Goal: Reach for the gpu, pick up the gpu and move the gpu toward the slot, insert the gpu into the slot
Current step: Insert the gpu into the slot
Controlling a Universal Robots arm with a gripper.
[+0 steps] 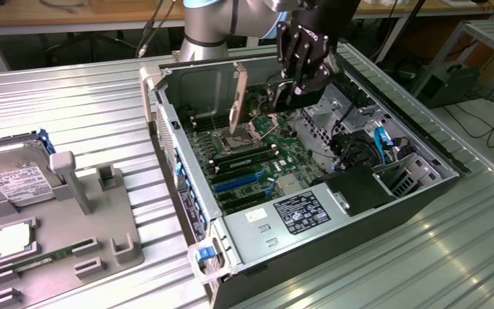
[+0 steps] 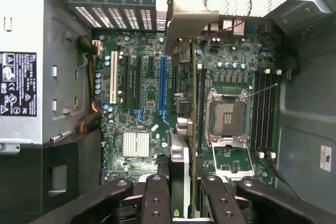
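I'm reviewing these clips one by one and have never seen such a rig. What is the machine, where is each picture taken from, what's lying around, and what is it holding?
The machine is a robot arm with a hand at its end. One picture comes from a camera off to the side; the other from a camera on the wrist, looking past the hand into an open computer case on a metal table. The hand is shut on the gpu, a thin card held on edge over the motherboard. Beside the case, a grey holder carries a hard drive and a memory stick.
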